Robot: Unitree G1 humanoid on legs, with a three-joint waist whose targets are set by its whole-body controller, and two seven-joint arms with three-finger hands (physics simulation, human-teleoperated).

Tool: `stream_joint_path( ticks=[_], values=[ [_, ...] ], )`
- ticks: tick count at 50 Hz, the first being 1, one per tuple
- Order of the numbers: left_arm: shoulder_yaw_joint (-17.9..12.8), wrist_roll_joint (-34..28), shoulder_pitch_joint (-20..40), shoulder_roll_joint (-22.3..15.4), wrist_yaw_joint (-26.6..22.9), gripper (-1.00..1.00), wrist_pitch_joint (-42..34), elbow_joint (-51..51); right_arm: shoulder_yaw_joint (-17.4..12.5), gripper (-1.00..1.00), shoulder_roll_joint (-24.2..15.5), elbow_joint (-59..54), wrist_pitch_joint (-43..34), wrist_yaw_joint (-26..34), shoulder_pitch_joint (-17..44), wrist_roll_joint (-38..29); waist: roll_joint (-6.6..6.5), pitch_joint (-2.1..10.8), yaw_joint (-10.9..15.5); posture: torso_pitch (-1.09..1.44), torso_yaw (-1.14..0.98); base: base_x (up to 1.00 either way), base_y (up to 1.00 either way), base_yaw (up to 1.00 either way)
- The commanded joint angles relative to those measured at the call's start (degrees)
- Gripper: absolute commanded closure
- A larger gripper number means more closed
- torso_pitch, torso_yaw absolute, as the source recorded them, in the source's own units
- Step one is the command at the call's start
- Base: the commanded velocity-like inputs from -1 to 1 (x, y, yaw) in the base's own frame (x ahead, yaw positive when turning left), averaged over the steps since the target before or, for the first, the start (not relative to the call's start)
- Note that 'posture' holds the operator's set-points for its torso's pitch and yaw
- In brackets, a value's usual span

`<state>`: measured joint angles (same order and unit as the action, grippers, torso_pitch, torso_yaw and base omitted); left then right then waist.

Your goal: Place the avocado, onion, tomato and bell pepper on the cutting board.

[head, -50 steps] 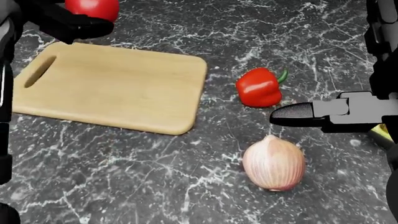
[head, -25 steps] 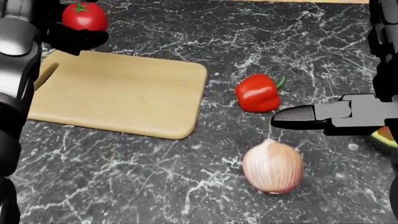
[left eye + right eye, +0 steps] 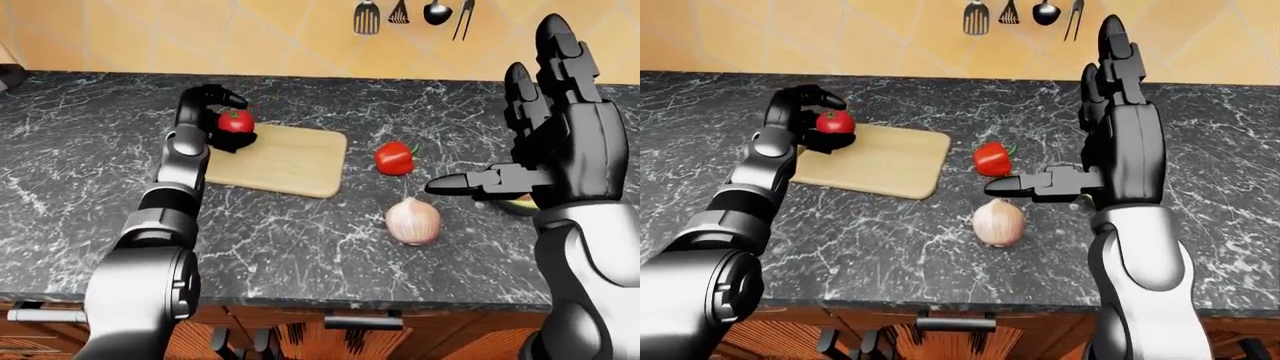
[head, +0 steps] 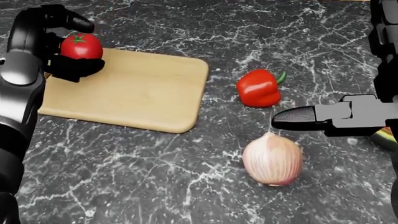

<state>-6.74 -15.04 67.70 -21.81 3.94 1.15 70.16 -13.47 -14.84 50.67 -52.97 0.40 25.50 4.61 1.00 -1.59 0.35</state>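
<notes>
Across the frame runs the dark marbled surface (image 4: 155, 186), with the cutting board (image 4: 136, 91) at upper left of the head view. Centre right lie the onion (image 4: 272, 158) and, above it, the bell pepper (image 4: 258, 87); the avocado (image 4: 386, 137) barely peeks out at the right edge. The right robot hand (image 3: 545, 142) stands splayed, holding nothing. The left robot hand (image 4: 59, 46) grips the tomato (image 4: 80, 45) over the board's upper-left corner. Judged best: lower until the tomato rests on wood, inward from the edge, then release gently so it cannot roll.

Avocado (image 4: 387, 137) mostly hidden behind right hand (image 4: 348, 116), cut by head view's edge.
</notes>
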Motion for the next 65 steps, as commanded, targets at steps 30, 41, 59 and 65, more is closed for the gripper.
stream_joint_path(
  ticks=[30,41,59,65],
  values=[
    [-1.25,2.75,2.66,-2.59,-2.3,-1.0,-4.74,-13.3,-0.2,-1.0,-0.49,0.39,1.43,0.34,2.44,-1.18,-0.3,1.81,-0.16,0.0,0.0,0.0,0.0,0.0],
    [-2.69,6.5,-2.89,-3.61,-7.93,-1.0,-21.05,-42.38,-0.75,-1.0,-1.29,1.72,-0.92,0.53,3.57,-0.76,-0.64,1.28,-0.19,0.0,0.0,0.0,0.0,0.0],
    [-8.54,16.48,-23.44,-3.98,-15.13,-1.0,-54.74,-97.51,-1.23,-1.0,-6.07,6.45,-15.96,4.32,11.56,4.13,-0.94,0.14,-0.19,0.0,0.0,0.0,0.0,0.0],
    [-11.39,18.98,-28.75,-4.36,-14.75,-1.0,-61.33,-107.79,1.27,-1.0,-7.64,7.76,-19.17,8.26,11.48,3.26,-0.94,-0.06,-0.31,0.0,0.0,0.0,0.0,0.0]
  ],
)
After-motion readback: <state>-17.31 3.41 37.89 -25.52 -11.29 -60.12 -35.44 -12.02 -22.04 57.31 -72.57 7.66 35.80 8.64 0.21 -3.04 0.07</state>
